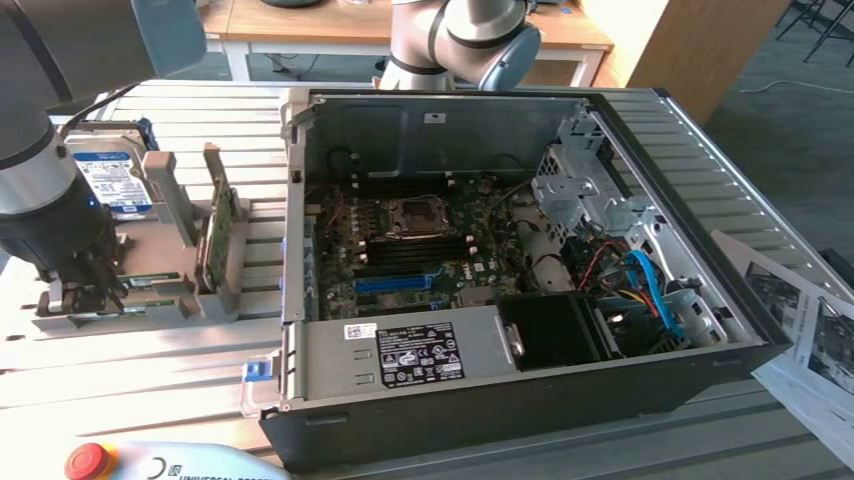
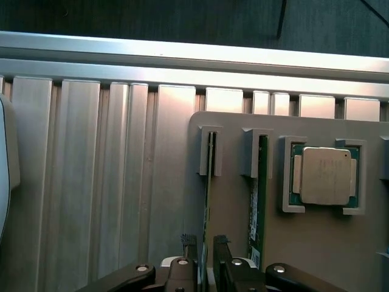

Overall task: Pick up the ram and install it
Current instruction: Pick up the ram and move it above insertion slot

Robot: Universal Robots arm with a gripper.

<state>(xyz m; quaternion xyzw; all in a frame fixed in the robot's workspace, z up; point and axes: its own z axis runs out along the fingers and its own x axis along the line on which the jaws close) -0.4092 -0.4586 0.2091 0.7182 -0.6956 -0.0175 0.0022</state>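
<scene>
Pincer point(image 2: 205, 260) lowered over a grey holder point(image 2: 234, 219) on a slatted aluminium counter point(image 2: 79, 182), narrowly open, with one finger point(image 2: 188, 258) on each side of the ram point(image 2: 208, 182). Grips nothing: small gap visible between the stick and one finger, the other finger just beside it. Ram itself a thin green stick, standing on edge, seated in a slot of the holder. Second matching stick point(image 2: 260, 182) on edge in the neighbouring slot, just beside the first. Square silver processor chip point(image 2: 323, 176) lying flat in a shallow pocket on the far side of that second stick.

Exterior view: dark robot arm point(image 1: 47, 200) reaching down at 9 o'clock of the frame, ending at the holder. Holder placed at 9 o'clock of an open black computer case point(image 1: 400, 410), close beside it. Hard drive point(image 1: 114, 180) with a white and blue label propped at the holder's 12 o'clock. Broader green card point(image 1: 218, 235) standing on edge at its 3 o'clock side. Inside the case, a motherboard point(image 1: 400, 250) with a blue slot point(image 1: 400, 283) near its 6 o'clock edge. Red button point(image 1: 87, 460) at 7 o'clock of the frame. Printed papers point(image 1: 814, 340) at 4 o'clock of the case.
</scene>
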